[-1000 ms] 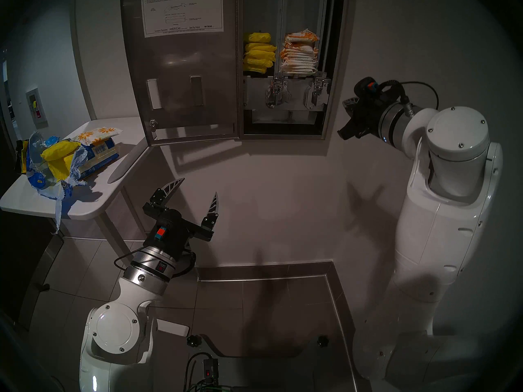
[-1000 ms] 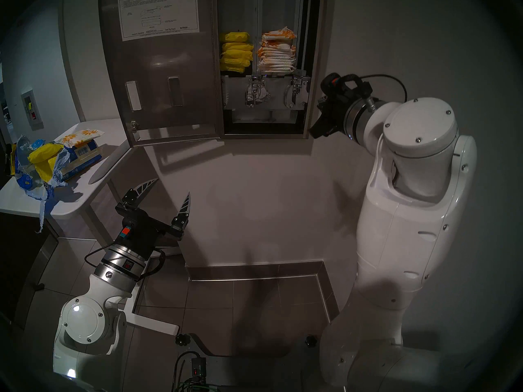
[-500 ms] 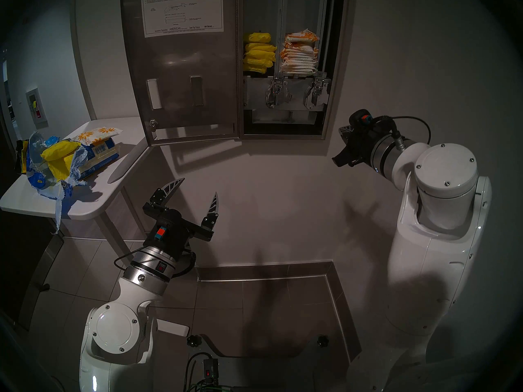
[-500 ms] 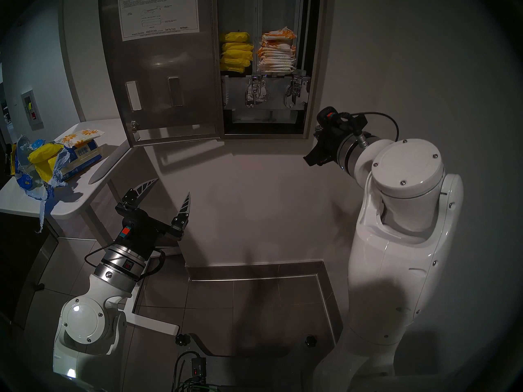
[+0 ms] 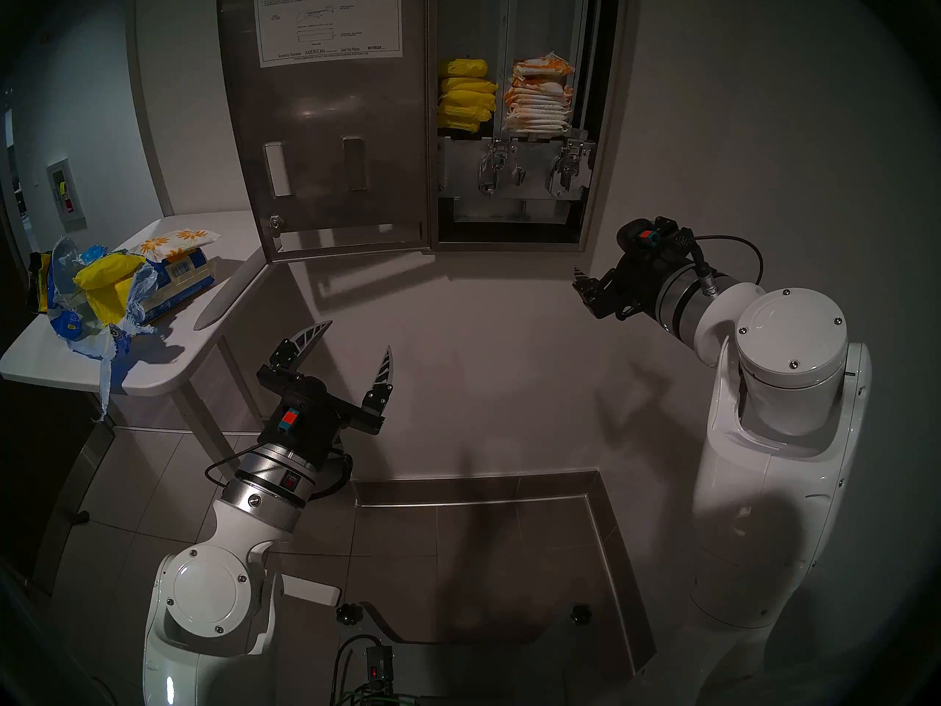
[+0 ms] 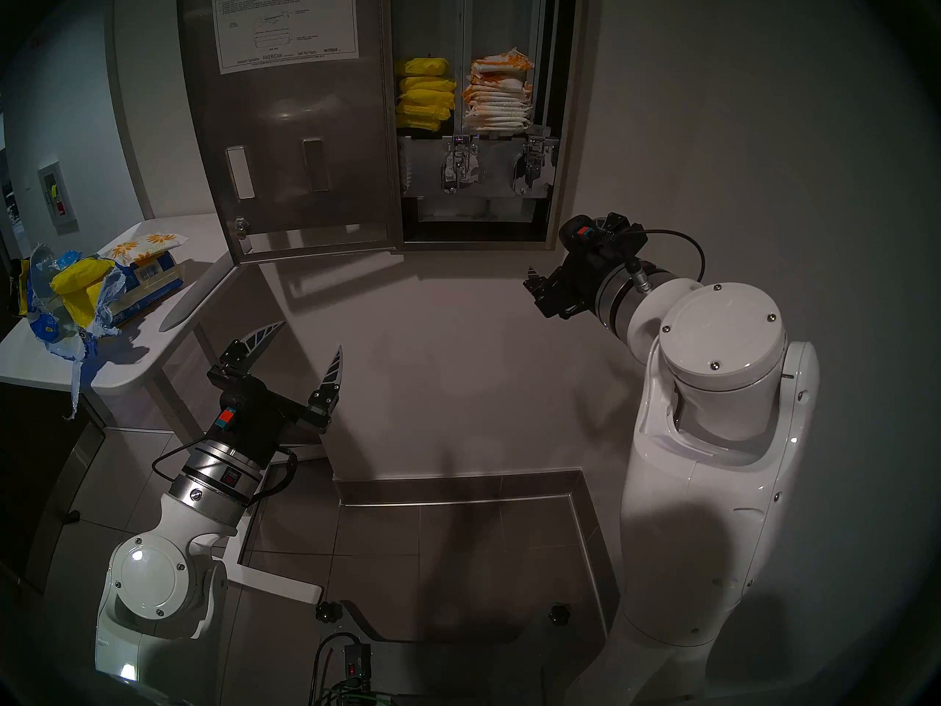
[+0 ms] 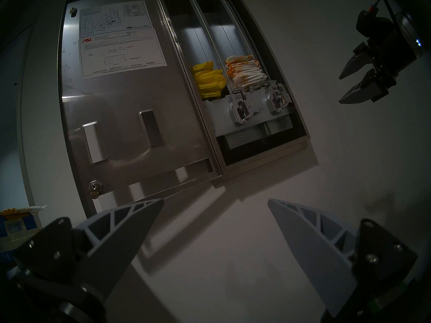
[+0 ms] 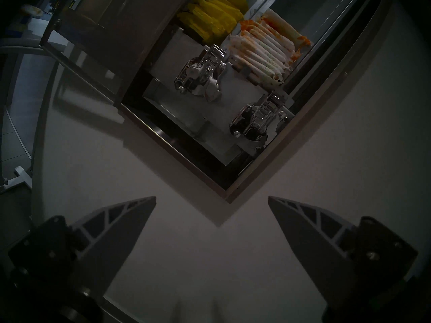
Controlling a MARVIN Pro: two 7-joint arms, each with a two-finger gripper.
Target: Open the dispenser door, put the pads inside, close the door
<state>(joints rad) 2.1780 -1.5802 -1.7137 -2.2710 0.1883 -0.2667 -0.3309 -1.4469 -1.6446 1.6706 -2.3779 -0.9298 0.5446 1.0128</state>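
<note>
Now the dispenser door (image 5: 331, 129) hangs swung wide to the left, its white instruction sheet (image 5: 326, 20) facing out. Daisy-printed pads (image 5: 540, 101) are stacked in the right-hand chute beside yellow packets (image 5: 466, 96); another pad (image 5: 178, 242) lies on the bench (image 5: 168, 353). Left gripper (image 5: 354, 343) and right gripper (image 8: 212, 200) are both spread wide and empty

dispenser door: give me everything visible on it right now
The dispenser door is a tall brushed-steel panel, swung fully open to the left on a long hinge, its inner face toward the camera. A white instruction sheet is stuck near the top, two vertical slots sit lower down, and a key lock occupies the bottom corner. Neither gripper touches it.
</note>
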